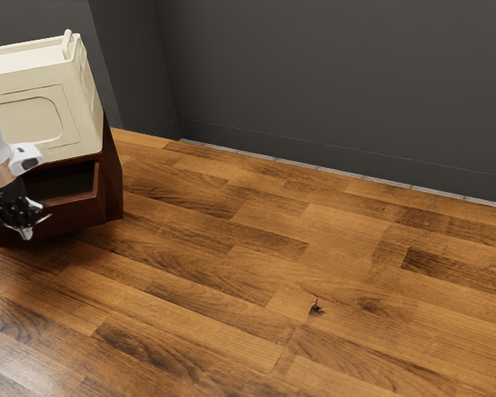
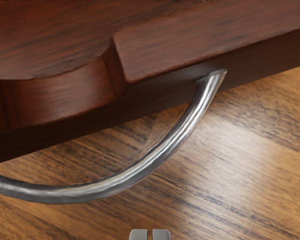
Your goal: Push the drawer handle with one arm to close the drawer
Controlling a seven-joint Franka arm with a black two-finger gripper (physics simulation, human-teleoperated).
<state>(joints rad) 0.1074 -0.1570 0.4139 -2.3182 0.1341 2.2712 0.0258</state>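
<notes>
In the exterior view my black gripper [image 1: 20,217] is at the far left, in front of the dark red-brown drawer [image 1: 76,213], which stands pulled out with its dark inside showing. The wrist view has the curved metal handle [image 2: 125,177] arching out from the drawer's front [image 2: 210,47], whose top edge has a rounded dip. The gripper [image 2: 150,234] is shut, its two grey fingertips close together with nothing between them. They lie off the handle's outer side; whether they touch it I cannot tell.
A cream cabinet-like box [image 1: 87,107] sits on top of the brown drawer unit [image 1: 112,178]. Dark walls [image 1: 331,74] rise behind the wooden floor [image 1: 256,248]. A small dark mark [image 1: 316,308] is on the floor.
</notes>
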